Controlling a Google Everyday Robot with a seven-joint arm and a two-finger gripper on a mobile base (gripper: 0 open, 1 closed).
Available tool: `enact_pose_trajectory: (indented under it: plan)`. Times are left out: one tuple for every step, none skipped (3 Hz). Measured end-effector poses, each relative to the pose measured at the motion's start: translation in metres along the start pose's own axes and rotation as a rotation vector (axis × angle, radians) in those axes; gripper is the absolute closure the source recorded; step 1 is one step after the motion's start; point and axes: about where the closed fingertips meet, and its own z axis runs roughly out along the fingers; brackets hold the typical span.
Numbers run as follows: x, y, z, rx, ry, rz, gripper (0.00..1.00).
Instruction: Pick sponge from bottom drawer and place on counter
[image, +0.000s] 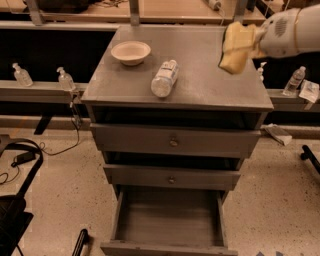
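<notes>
My gripper (240, 44) hangs at the upper right, well above the right side of the grey counter (200, 82). Its pale-yellow fingers are shut on the sponge (231, 61), a pale-yellow foam block that hangs well above the counter top. The white arm casing (290, 30) reaches in from the right edge. The bottom drawer (170, 220) is pulled open below and its plain grey inside shows nothing in it.
A plastic bottle (165, 78) lies on its side mid-counter and a beige bowl (130, 52) stands at the back left. Two knobbed drawers sit slightly open. Small bottles (22, 75) stand on the left ledge, another bottle (294, 81) on the right. Black gear (15, 220) is at the lower left.
</notes>
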Motion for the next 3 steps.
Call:
enact_pose_trajectory:
  plan:
    - [-0.034, 0.086, 0.130, -0.041, -0.056, 0.047, 1.00]
    - [-0.044, 0.101, 0.164, -0.041, -0.080, 0.061, 0.85]
    - [-0.041, 0.099, 0.162, -0.041, -0.080, 0.061, 0.61]
